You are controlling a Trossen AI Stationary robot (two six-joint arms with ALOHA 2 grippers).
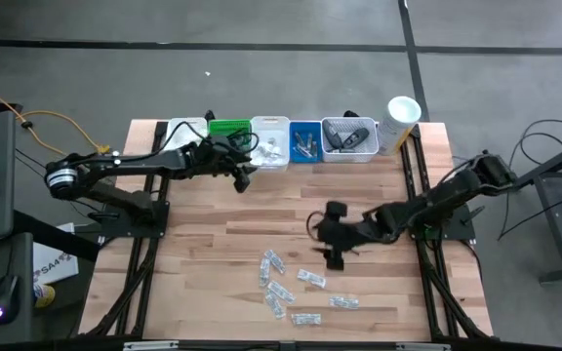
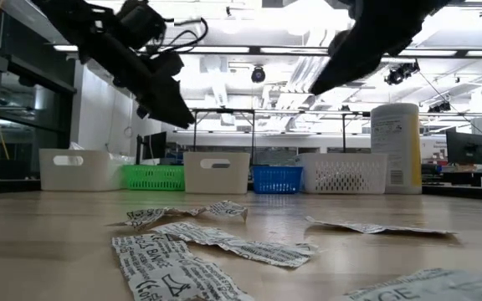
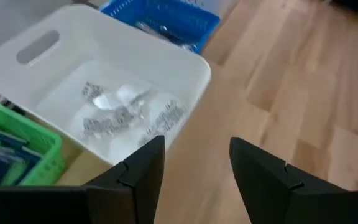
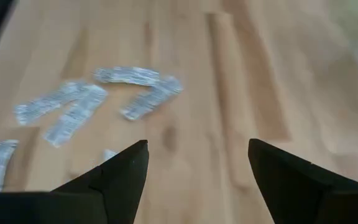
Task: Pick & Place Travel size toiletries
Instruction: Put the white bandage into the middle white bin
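Left gripper (image 3: pixel 194 180) hovers empty, jaws apart, just beside the white bin (image 3: pixel 185 59) holding sachets (image 3: pixel 120 115); right gripper (image 4: pixel 197 177), spread and empty, hangs above loose sachets (image 4: pixel 104 93) on the table (image 4: pixel 278 68).

Blue bin's (image 1: pixel 306 142) contents too small to identify.

Printed sachets (image 1: pixel 291 291) flat, scattered on table; more sachets (image 3: pixel 126 115) in bin.
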